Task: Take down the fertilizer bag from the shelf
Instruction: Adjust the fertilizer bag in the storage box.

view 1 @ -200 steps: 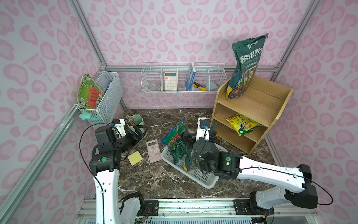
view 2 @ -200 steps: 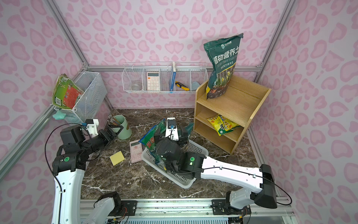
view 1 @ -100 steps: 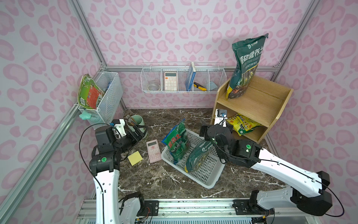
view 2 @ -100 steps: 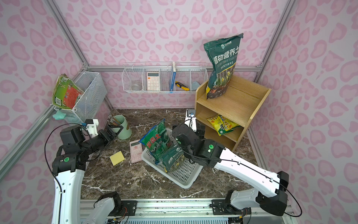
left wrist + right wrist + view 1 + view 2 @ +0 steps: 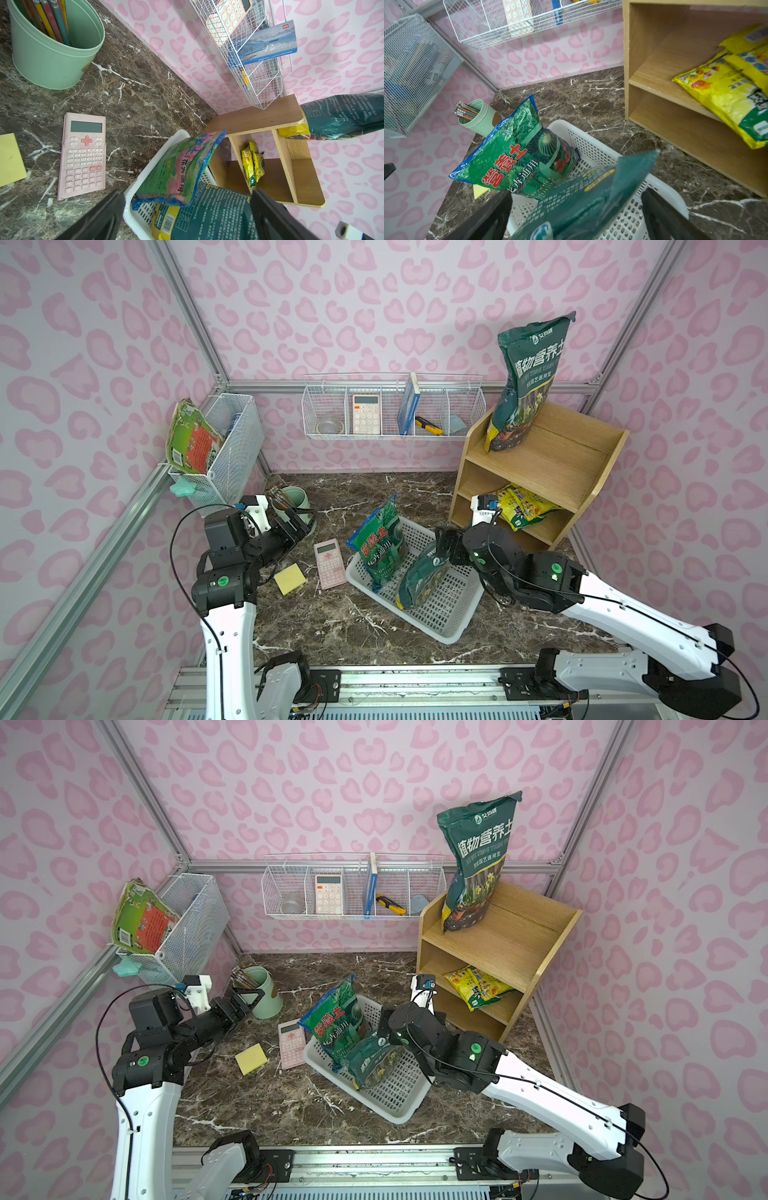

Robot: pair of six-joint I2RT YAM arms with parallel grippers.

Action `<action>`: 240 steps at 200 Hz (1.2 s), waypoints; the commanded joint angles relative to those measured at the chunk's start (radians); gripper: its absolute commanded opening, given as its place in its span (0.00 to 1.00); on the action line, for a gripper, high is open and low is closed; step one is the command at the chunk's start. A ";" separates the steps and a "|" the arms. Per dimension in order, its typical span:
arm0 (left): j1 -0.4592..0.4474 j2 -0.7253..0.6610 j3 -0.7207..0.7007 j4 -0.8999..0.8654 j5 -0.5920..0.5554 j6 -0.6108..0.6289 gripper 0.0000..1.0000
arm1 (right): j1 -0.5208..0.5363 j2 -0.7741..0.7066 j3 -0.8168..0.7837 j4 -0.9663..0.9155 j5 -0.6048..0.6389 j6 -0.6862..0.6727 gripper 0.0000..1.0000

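The light-wood shelf point(image 5: 557, 456) stands at the back right. A tall dark green fertilizer bag point(image 5: 528, 381) is upright on its top tier, and yellow bags point(image 5: 525, 508) lie on the middle tier. In front sits a white basket point(image 5: 446, 637) holding a green cactus-print bag point(image 5: 380, 543) and a dark teal bag point(image 5: 424, 576). My right gripper point(image 5: 446, 545) hangs open at the basket's shelf-side edge. In the right wrist view the teal bag's point(image 5: 591, 197) top edge rises between its spread fingers point(image 5: 576, 194), unpinched. My left gripper point(image 5: 301, 522) is open and empty beside the green cup.
A green cup point(image 5: 291, 502) of pencils, a pink calculator point(image 5: 329, 564) and a yellow sticky pad point(image 5: 289, 578) lie left of the basket. White wire baskets hang on the back wall point(image 5: 390, 414) and the left wall point(image 5: 226, 448).
My right arm has pulled back from over the basket's middle toward the shelf side, leaving the dark teal bag lying in the basket. The left arm has not moved.
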 commanded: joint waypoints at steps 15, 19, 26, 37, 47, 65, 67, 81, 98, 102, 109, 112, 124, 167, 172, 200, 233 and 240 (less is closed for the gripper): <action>0.002 -0.009 -0.008 0.008 -0.006 0.022 0.99 | -0.021 0.024 -0.005 0.007 -0.072 0.034 0.92; 0.002 -0.011 -0.007 0.009 -0.008 0.023 0.99 | -0.021 0.022 -0.010 0.011 -0.073 0.037 0.87; 0.002 -0.011 -0.005 0.008 -0.009 0.022 0.99 | -0.023 0.014 -0.023 0.022 -0.076 0.037 0.69; 0.003 -0.011 -0.003 0.009 -0.008 0.022 0.99 | -0.029 0.005 -0.029 0.026 -0.077 0.037 0.32; 0.003 -0.009 -0.003 0.009 -0.009 0.022 0.99 | -0.037 -0.003 -0.022 0.017 -0.075 0.032 0.05; 0.002 -0.010 -0.005 0.009 -0.008 0.022 0.99 | -0.058 -0.024 0.012 -0.019 -0.047 0.018 0.00; 0.002 -0.011 -0.005 0.009 -0.008 0.022 0.99 | -0.060 -0.028 0.016 -0.023 -0.043 0.015 0.00; 0.003 -0.011 -0.004 0.008 -0.011 0.022 0.99 | -0.085 -0.059 0.035 -0.038 -0.027 -0.004 0.00; 0.002 -0.008 -0.001 0.008 -0.011 0.021 0.99 | -0.126 -0.095 0.046 -0.023 -0.040 -0.046 0.00; 0.002 -0.007 -0.001 0.009 -0.011 0.021 0.99 | -0.133 -0.099 0.049 -0.019 -0.042 -0.057 0.00; 0.002 -0.007 -0.002 0.008 -0.010 0.021 0.99 | -0.141 -0.099 0.057 -0.008 -0.047 -0.075 0.00; 0.002 -0.006 -0.001 0.008 -0.011 0.021 0.99 | -0.143 -0.097 0.061 -0.003 -0.050 -0.084 0.00; 0.002 -0.004 -0.001 0.008 -0.008 0.019 0.99 | -0.148 -0.073 0.069 0.016 -0.069 -0.110 0.00; 0.002 -0.008 -0.005 0.009 -0.010 0.021 0.99 | -0.148 0.112 0.128 0.107 -0.162 -0.145 0.00; 0.002 -0.007 -0.005 0.009 -0.011 0.021 0.99 | -0.148 0.132 0.136 0.119 -0.167 -0.144 0.00; 0.002 -0.009 -0.002 0.008 -0.009 0.019 0.99 | -0.147 0.225 0.193 0.191 -0.178 -0.125 0.00; 0.003 -0.010 -0.003 0.008 -0.008 0.019 0.99 | -0.149 0.346 0.310 0.254 -0.166 -0.091 0.00; 0.003 -0.010 -0.003 0.008 -0.009 0.021 0.99 | -0.147 0.375 0.335 0.262 -0.158 -0.080 0.00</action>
